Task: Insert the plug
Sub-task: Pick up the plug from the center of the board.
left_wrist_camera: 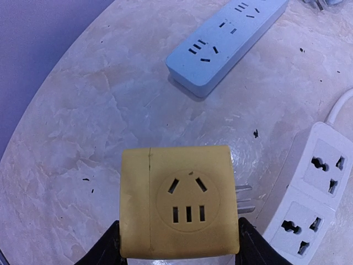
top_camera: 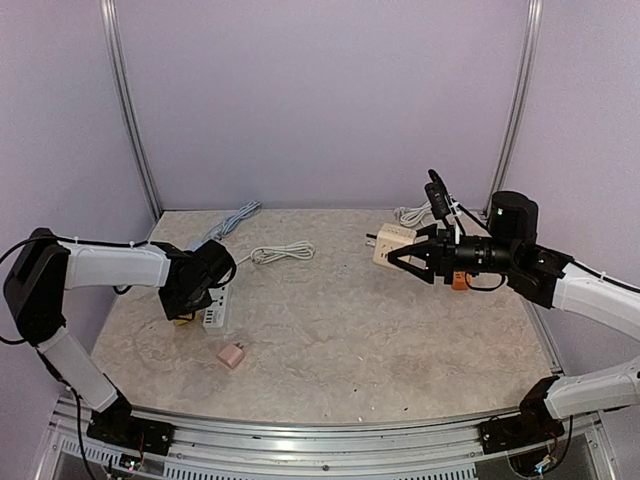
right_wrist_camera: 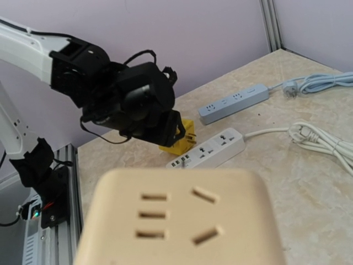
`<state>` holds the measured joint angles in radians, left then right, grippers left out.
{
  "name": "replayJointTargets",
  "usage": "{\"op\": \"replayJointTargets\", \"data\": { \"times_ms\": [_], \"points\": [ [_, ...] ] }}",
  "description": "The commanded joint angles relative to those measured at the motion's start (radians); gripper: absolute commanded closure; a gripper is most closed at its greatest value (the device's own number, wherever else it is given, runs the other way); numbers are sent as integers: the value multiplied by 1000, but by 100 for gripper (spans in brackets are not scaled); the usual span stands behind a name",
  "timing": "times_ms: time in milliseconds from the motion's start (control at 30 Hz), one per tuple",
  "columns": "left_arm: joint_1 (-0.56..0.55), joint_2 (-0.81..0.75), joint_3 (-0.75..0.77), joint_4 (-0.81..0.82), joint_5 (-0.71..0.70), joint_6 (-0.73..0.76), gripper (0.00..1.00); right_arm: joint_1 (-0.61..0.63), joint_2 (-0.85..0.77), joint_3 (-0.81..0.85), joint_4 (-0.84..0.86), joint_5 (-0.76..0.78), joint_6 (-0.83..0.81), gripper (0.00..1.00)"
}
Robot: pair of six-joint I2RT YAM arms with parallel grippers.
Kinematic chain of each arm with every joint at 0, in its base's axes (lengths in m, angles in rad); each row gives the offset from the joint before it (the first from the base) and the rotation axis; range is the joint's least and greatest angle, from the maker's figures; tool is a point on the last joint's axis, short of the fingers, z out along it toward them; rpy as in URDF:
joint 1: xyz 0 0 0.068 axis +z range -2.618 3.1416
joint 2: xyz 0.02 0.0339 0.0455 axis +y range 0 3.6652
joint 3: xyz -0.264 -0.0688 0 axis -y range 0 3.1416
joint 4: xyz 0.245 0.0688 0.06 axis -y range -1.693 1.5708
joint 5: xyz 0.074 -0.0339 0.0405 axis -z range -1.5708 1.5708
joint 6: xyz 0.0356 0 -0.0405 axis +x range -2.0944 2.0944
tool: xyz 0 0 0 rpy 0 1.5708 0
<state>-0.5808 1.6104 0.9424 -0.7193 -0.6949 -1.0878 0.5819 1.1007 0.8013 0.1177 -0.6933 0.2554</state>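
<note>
Facing lilac walls (top_camera: 320, 100) across a marbled desk (top_camera: 340, 340); left gripper (left_wrist_camera: 179, 251) clenched on yellow adapter (left_wrist_camera: 176, 201), right gripper (top_camera: 402, 254) grasping cream adapter (right_wrist_camera: 182, 215); pink plug (top_camera: 232, 354) seen only overhead.

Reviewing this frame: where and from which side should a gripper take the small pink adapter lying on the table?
Probably from straight above, closing across two opposite flat sides of the pink adapter at mid-body. It lies low and alone on the table, so a sideways approach would scrape the surface.
</note>
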Motion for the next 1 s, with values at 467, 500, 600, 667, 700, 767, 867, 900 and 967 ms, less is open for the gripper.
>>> {"op": "replayJointTargets", "data": {
  "times_ms": [467, 500, 600, 667, 700, 767, 867, 900, 967],
  "points": [
    [-49, -94, 12, -24, -32, -31, 7, 7, 18, 16, 26, -7, 4, 100],
    [-65, -106, 23, -22, -45, -17, 6, 8, 21, 21, 25, -8, 4, 100],
    [-100, -135, 71, -1, -59, 45, 1, 7, 31, 36, 21, -1, 1, 100],
    [-108, -126, 101, 12, -42, 65, 1, 8, 37, 45, 14, 5, -3, 100],
    [-108, -117, 109, 24, -25, 72, 1, 7, 37, 48, 9, 7, -3, 100],
    [-104, -87, 112, 65, 17, 88, 1, 8, 34, 54, 3, 11, -6, 100],
    [-100, -24, 114, 114, 63, 103, 1, 7, 15, 47, 0, 23, -7, 100],
    [-93, -4, 115, 139, 87, 118, 1, 7, 9, 42, 0, 25, -8, 100],
    [-78, 44, 118, 204, 138, 161, 1, 8, 1, 36, -4, 27, -7, 100]
  ]
}}
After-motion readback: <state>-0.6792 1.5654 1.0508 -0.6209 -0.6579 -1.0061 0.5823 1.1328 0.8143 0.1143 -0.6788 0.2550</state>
